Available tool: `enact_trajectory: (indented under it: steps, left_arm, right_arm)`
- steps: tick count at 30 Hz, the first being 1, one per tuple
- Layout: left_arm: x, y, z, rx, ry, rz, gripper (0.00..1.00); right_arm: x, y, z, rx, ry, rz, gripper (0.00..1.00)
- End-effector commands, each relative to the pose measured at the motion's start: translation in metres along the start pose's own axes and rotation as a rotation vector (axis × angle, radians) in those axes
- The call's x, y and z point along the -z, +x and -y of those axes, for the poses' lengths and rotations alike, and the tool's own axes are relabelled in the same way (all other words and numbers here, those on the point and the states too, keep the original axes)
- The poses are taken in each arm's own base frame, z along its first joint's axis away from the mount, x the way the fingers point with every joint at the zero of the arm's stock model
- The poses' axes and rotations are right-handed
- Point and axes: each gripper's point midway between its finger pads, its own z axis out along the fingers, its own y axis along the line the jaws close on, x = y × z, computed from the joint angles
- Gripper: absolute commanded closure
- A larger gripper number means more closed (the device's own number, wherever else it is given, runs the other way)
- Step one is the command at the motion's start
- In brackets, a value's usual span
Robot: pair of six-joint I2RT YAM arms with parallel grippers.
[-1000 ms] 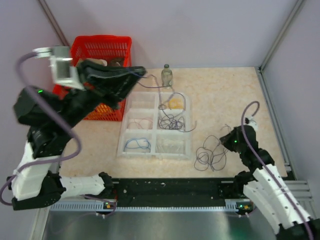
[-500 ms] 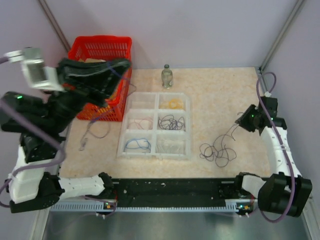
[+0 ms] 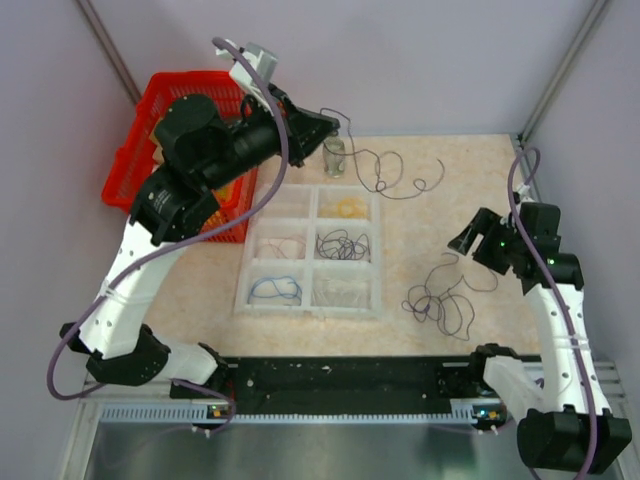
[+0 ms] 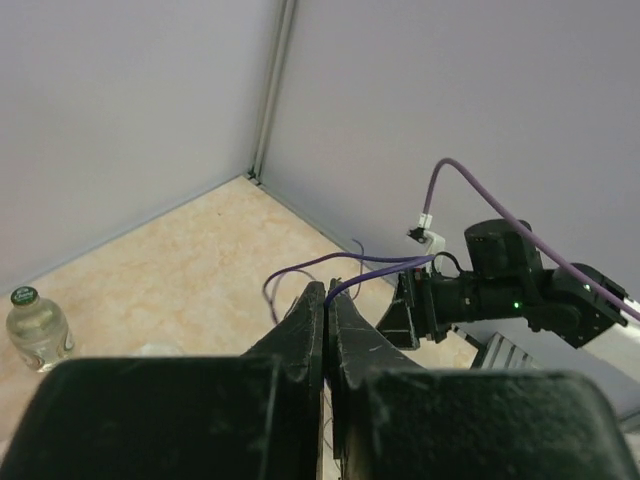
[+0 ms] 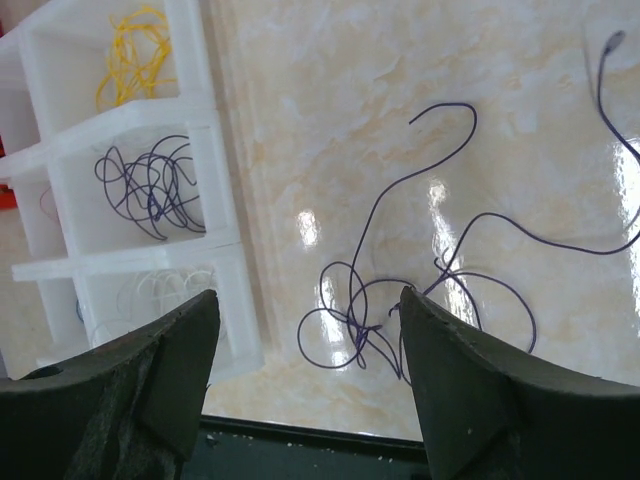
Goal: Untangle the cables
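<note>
- We see the left gripper (image 3: 333, 123) raised at the upper middle of the overhead view, above a small bottle (image 3: 334, 155); in its wrist view the fingers (image 4: 310, 325) are pressed together, pinching a thin purple cable (image 4: 370, 262)
- That lifted cable (image 3: 380, 172) trails in loose curves to the right of the gripper, towards the upper right of the beige table (image 3: 470, 180)
- The right gripper (image 3: 462, 240) hangs at centre right with its jaws spread and nothing between them; in its own view (image 5: 308, 298) the two dark fingers (image 5: 150, 370) frame the floor of the table
- The cable bunch (image 3: 435, 298), a dark purple tangle, lies on the table at lower right, just below and left of the right gripper; from the wrist it (image 5: 365, 325) sits between the fingertips, untouched as far as we can tell
- A white divided tray (image 3: 312, 250) sits at centre; its compartments hold yellow strands (image 5: 130, 55), purple wires (image 5: 150, 190), pale strands (image 5: 160, 290), a pink wire (image 3: 280, 245) and a blue wire (image 3: 275, 290)
- A red basket (image 3: 215, 85) stands at upper left, partly behind the left arm
</note>
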Motion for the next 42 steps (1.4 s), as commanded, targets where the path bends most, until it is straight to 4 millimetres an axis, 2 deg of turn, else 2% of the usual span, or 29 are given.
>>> enact_trajectory:
  steps: [1,4,9,19,30,34,39,42]
  left_arm:
    - [0.006,-0.02,0.007,0.097,0.094,0.018,1.0]
    - [-0.004,-0.01,-0.005,0.132,0.099,-0.008,1.0]
    - [-0.015,0.02,-0.028,0.173,0.059,-0.061,1.0]
    - [-0.016,0.042,-0.038,0.184,0.042,-0.078,1.0]
    - [-0.034,0.11,-0.066,0.252,-0.004,-0.196,1.0]
    - [-0.034,0.121,-0.062,0.285,0.026,-0.214,1.0]
    - [-0.029,0.147,-0.075,0.298,-0.025,-0.257,1.0]
    - [-0.026,0.145,-0.074,0.301,-0.025,-0.251,1.0]
  right_arm:
    - [0.023,-0.007,-0.019,0.043,-0.066,0.046,0.28]
    - [0.028,-0.002,-0.024,0.043,-0.106,0.056,0.27]
    - [0.028,0.001,-0.028,0.046,-0.134,0.052,0.27]
    - [0.033,0.001,-0.036,0.055,-0.177,0.054,0.27]
    - [0.035,-0.002,-0.037,0.062,-0.176,0.069,0.27]
    - [0.035,-0.003,-0.035,0.066,-0.17,0.076,0.27]
    - [0.032,-0.002,-0.036,0.062,-0.176,0.074,0.27]
    - [0.032,-0.001,-0.037,0.062,-0.183,0.067,0.27]
